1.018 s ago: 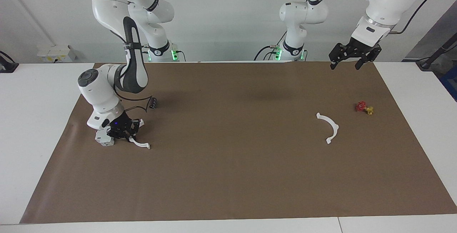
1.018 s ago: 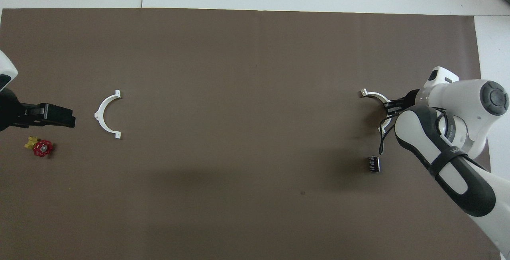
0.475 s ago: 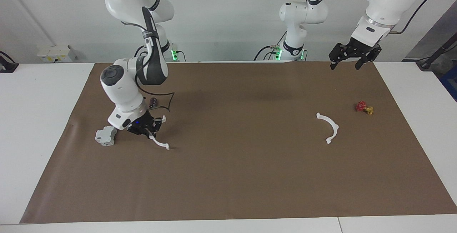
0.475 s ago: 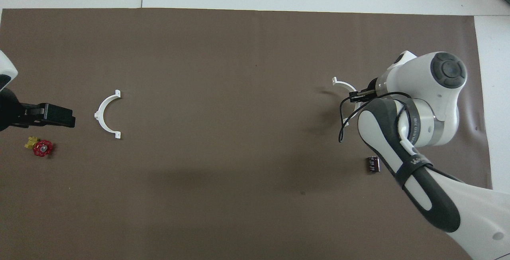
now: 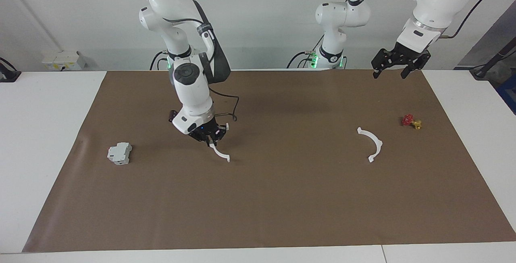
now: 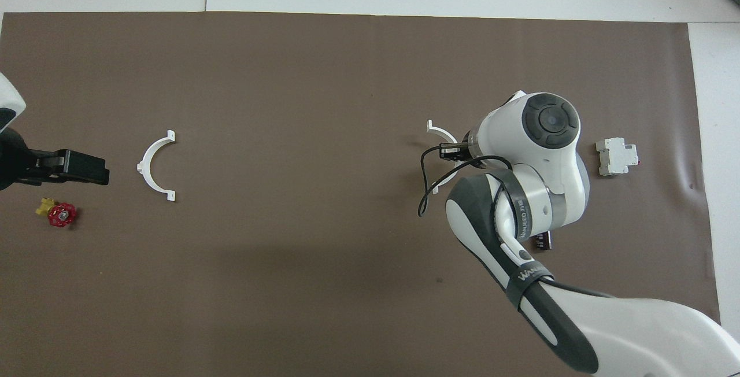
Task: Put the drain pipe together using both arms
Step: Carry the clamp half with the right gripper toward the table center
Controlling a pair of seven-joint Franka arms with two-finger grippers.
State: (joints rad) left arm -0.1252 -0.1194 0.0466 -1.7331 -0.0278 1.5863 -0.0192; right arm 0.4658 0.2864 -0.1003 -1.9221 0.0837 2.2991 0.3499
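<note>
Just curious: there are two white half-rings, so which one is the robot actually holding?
The half-ring hanging from the right tool, raised over the mat. The other half-ring lies untouched near the red valve.

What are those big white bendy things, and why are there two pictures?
They are two robot arms. Each ends in a black pincer, like a two-fingered hand. One picture looks at the robots from across the table. The other looks down from above them, so everything appears flipped.

The right pincer is pinching one white half-ring and carrying it above the brown mat. The left pincer waits, open, in the air near the left arm's end of the table.

On the mat lie the other white half-ring, a small red and yellow valve, a grey-white block and a little black part. The two half-rings should join into one ring.
</note>
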